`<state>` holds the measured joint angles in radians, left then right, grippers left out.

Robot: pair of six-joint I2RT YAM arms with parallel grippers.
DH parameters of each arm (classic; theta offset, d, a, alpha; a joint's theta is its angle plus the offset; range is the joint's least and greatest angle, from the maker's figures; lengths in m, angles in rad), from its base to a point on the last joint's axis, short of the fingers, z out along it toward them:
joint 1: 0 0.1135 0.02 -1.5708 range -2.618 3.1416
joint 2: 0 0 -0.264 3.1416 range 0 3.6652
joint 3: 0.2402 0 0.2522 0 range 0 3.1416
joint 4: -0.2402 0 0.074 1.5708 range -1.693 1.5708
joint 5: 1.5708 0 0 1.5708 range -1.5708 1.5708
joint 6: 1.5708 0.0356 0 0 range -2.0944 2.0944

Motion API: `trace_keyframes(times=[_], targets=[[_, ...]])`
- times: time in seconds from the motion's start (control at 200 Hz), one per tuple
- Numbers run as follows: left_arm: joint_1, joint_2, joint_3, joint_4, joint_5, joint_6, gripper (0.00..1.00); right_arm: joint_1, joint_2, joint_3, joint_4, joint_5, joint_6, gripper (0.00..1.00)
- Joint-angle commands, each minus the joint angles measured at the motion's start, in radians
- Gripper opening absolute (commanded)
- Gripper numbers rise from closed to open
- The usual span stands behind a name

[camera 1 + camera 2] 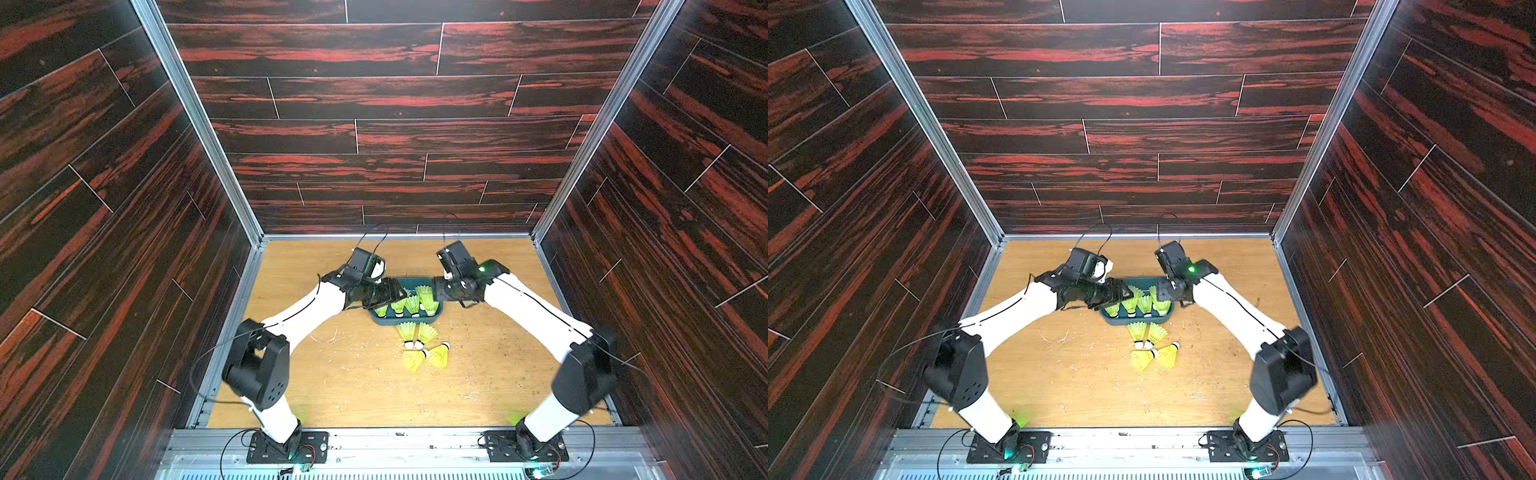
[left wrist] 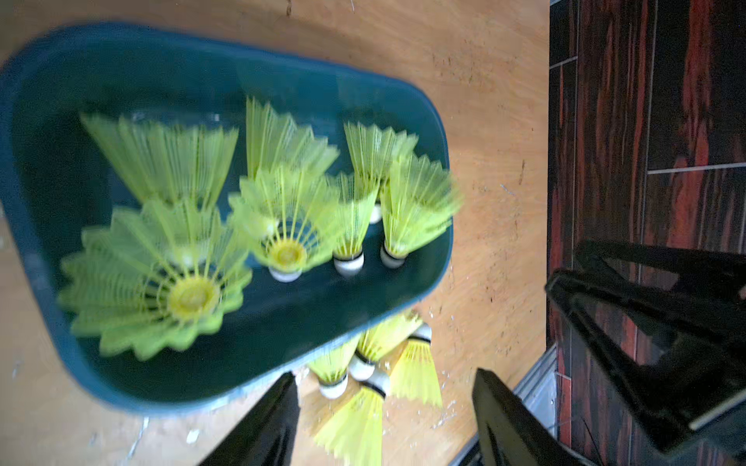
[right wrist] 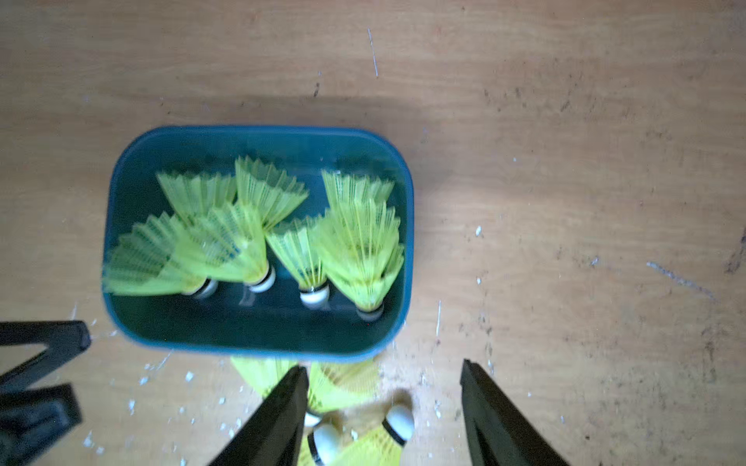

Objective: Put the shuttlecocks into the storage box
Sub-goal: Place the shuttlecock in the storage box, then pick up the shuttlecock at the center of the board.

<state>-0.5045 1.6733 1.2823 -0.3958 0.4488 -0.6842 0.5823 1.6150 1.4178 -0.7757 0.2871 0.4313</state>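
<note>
Left wrist view: the left jaws stand apart with nothing between them, and the right wrist view shows the right jaws parted and empty too. Both hang over the storage box (image 3: 258, 331), free for a fresh pick. The shuttlecocks (image 3: 359, 250) inside sit in rows, corks toward the near wall and skirts fanned up, which seems to pack them close. Four loose shuttlecocks (image 1: 427, 332) lie clustered on the table (image 1: 353, 395) just near of the box, within either arm's reach. The table is pale, scuffed wood flecked white; dark red-streaked plank walls (image 1: 374, 104) enclose it
</note>
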Motion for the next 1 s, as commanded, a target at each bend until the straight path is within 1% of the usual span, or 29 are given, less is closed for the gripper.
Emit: trace_keyframes(times=[0.0, 0.13, 0.316, 0.476, 0.561, 0.666, 0.757, 0.777, 0.842, 0.997], targets=[[-0.018, -0.076, -0.051, 0.002, -0.023, -0.013, 0.72, 0.001, -0.059, -0.070, 0.012, -0.033, 0.029, 0.63], [-0.035, -0.124, -0.110, 0.026, -0.043, -0.037, 0.72, 0.011, -0.115, -0.158, 0.019, -0.049, 0.057, 0.62], [-0.062, -0.188, -0.191, 0.055, -0.083, -0.080, 0.71, 0.046, -0.157, -0.223, 0.033, -0.060, 0.085, 0.61], [-0.117, -0.236, -0.286, 0.128, -0.145, -0.165, 0.69, 0.098, -0.167, -0.255, 0.053, -0.086, 0.099, 0.62], [-0.163, -0.249, -0.334, 0.179, -0.197, -0.226, 0.68, 0.116, -0.185, -0.281, 0.078, -0.135, 0.104, 0.69], [-0.216, -0.252, -0.388, 0.245, -0.277, -0.308, 0.67, 0.118, -0.215, -0.325, 0.115, -0.224, 0.099, 0.82], [-0.247, -0.238, -0.413, 0.276, -0.335, -0.340, 0.66, 0.117, -0.235, -0.346, 0.122, -0.270, 0.086, 0.93], [-0.251, -0.230, -0.414, 0.279, -0.343, -0.343, 0.65, 0.117, -0.238, -0.350, 0.122, -0.280, 0.081, 0.98], [-0.264, -0.208, -0.422, 0.281, -0.369, -0.350, 0.65, 0.117, -0.240, -0.353, 0.112, -0.286, 0.072, 0.98], [-0.281, -0.173, -0.454, 0.331, -0.417, -0.390, 0.62, 0.111, -0.246, -0.342, 0.088, -0.252, 0.060, 0.98]])
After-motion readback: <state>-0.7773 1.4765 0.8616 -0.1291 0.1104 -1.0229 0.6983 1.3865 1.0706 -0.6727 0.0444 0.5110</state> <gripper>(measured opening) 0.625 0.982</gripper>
